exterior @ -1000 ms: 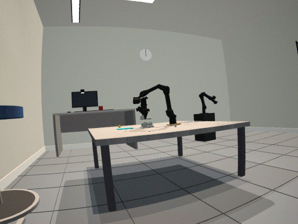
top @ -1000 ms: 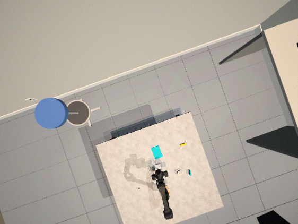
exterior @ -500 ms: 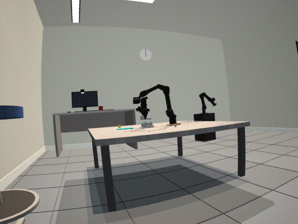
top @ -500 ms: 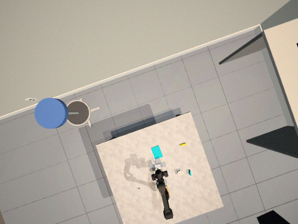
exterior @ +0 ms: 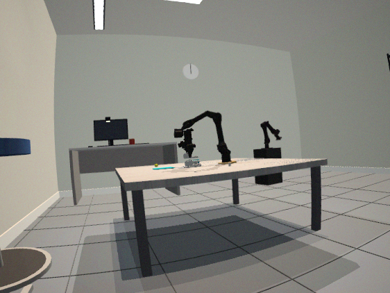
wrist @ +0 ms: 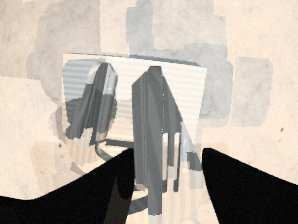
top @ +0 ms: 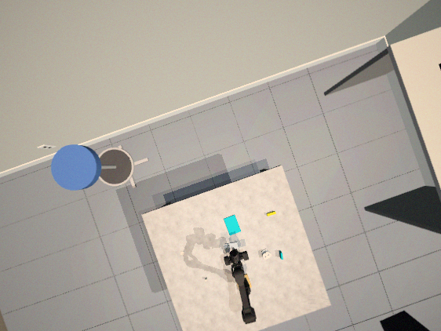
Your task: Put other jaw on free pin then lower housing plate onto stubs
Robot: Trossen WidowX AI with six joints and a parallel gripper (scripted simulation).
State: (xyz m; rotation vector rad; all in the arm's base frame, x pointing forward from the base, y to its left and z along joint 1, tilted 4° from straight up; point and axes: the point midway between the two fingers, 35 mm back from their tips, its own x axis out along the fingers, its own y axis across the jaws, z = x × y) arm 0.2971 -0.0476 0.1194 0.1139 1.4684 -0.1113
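Note:
My gripper (top: 234,252) (exterior: 189,155) (wrist: 169,156) points down and is shut on a grey jaw (wrist: 148,125), which stands up between the black fingers, over the base. The base (wrist: 192,85) (exterior: 193,164) is pale and striped in the wrist view and sits on the table. Another grey upright part (wrist: 95,107), probably the other jaw, is on the base's left side in the wrist view, apart from the held jaw at the top. The pins, the gear teeth and the held jaw's lower end cannot be made out. The housing plate cannot be identified with certainty.
A cyan rectangle (top: 232,224) (exterior: 163,168) lies just beyond the base. A small white part (top: 266,254) and a small teal piece (top: 281,255) lie right of the gripper. A yellow block (top: 271,213) is farther back. A tiny part (top: 205,278) lies left of the arm.

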